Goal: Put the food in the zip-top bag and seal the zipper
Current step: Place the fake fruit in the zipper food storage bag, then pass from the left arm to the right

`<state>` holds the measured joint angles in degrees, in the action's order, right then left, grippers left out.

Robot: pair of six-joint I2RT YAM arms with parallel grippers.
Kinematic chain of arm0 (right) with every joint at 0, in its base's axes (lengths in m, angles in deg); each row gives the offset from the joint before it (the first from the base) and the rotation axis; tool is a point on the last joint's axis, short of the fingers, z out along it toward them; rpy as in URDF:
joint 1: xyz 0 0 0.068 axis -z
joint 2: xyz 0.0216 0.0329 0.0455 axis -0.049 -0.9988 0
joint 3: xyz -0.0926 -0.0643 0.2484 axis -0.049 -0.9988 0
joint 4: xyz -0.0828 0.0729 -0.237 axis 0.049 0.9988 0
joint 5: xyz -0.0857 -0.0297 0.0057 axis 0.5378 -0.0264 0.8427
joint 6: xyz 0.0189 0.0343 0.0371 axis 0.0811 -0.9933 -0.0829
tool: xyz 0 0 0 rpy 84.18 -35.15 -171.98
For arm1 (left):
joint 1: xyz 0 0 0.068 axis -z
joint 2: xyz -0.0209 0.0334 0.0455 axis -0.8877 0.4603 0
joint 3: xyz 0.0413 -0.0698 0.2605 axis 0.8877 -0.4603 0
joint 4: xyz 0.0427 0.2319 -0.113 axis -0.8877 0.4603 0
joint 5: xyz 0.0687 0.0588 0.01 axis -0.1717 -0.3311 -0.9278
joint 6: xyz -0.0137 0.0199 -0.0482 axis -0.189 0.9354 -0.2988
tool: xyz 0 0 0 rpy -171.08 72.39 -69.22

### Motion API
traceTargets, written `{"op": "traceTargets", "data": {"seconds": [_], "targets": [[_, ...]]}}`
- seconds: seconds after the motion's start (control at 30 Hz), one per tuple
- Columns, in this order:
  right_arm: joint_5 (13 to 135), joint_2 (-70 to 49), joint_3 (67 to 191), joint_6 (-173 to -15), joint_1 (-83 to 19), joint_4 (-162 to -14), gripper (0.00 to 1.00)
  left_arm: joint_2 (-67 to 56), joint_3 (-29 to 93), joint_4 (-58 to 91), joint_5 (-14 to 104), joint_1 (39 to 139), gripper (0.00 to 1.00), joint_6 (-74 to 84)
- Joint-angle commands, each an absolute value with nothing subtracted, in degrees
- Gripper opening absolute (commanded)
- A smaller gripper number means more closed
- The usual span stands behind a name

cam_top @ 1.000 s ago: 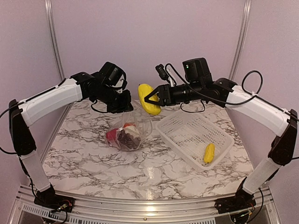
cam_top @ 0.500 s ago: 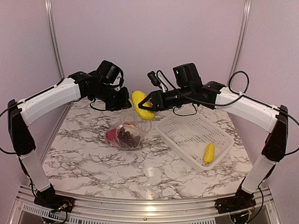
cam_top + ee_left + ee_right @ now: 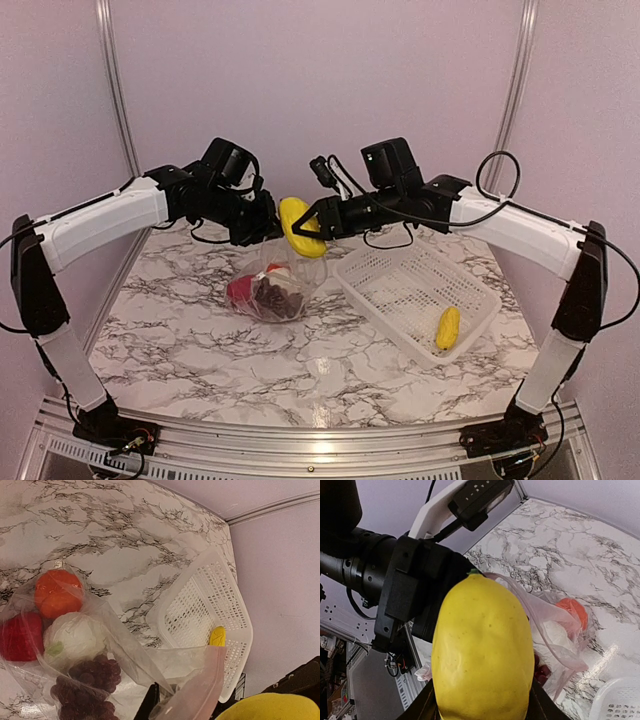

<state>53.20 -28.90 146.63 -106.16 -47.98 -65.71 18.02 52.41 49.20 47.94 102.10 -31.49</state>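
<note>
The clear zip-top bag (image 3: pixel 276 287) rests on the marble table, its mouth lifted. Inside it are an orange fruit (image 3: pixel 57 592), a red piece (image 3: pixel 19 636), white cauliflower (image 3: pixel 75 637) and purple grapes (image 3: pixel 86 686). My left gripper (image 3: pixel 258 229) is shut on the bag's upper edge by the pinkish zipper (image 3: pixel 202 690). My right gripper (image 3: pixel 311 226) is shut on a large yellow piece (image 3: pixel 482 650), held in the air just right of the left gripper and above the bag's mouth. A second yellow piece (image 3: pixel 447 327) lies in the basket.
A white lattice basket (image 3: pixel 400 277) stands right of the bag, angled toward the near right. The two wrists are close together above the bag. Purple walls close off the back and sides of the table.
My right gripper has carried the large yellow piece leftward and slightly down, up close to the left gripper and the bag's mouth. The left gripper stayed in place, still holding the bag.
</note>
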Motion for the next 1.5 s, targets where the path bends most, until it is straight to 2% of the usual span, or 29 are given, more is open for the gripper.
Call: {"op": "traceTargets", "data": {"seconds": [0.0,0.2,0.27,0.5,0.73,0.97,1.23,1.3,1.37,1.43,1.47], "targets": [[57.0,-30.6,148.0,-104.9,-48.4,-65.0,0.40,16.0,54.0,48.5,49.0,101.3,0.09,-32.2],[59.5,-30.8,148.5,-103.3,-49.8,-61.3,0.63,14.4,53.7,49.1,47.2,100.6,0.09,-32.1],[58.1,-31.0,148.2,-103.0,-49.9,-60.8,0.66,14.1,53.1,48.7,47.1,100.4,0.09,-32.3],[58.3,-29.7,152.3,-103.4,-49.9,-56.7,0.68,13.7,52.3,48.8,47.0,100.0,0.09,-32.4],[73.0,-26.3,152.8,-105.9,-49.9,-48.5,0.62,13.6,52.8,51.0,47.7,99.9,0.10,-30.8],[70.0,-30.9,149.1,-108.3,-49.8,-45.5,0.60,14.9,54.8,53.4,50.8,99.9,0.11,-26.2],[69.6,-35.2,153.0,-108.5,-49.4,-48.6,0.40,15.3,56.5,58.8,50.0,99.9,0.14,-20.7],[69.2,-36.3,154.7,-108.3,-49.2,-48.5,0.21,15.2,56.5,59.4,49.8,99.9,0.17,-18.9],[67.3,-37.1,157.2,-108.9,-49.0,-47.8,0.06,14.9,56.5,60.3,50.2,100.0,0.25,-16.5],[66.5,-36.5,159.3,-110.0,-49.0,-48.1,0.02,13.4,56.4,62.1,48.0,101.0,0.39,-12.5],[66.3,-35.9,159.4,-110.8,-49.0,-48.7,0.01,12.8,56.4,63.2,46.0,101.8,0.41,-10.9]]}}
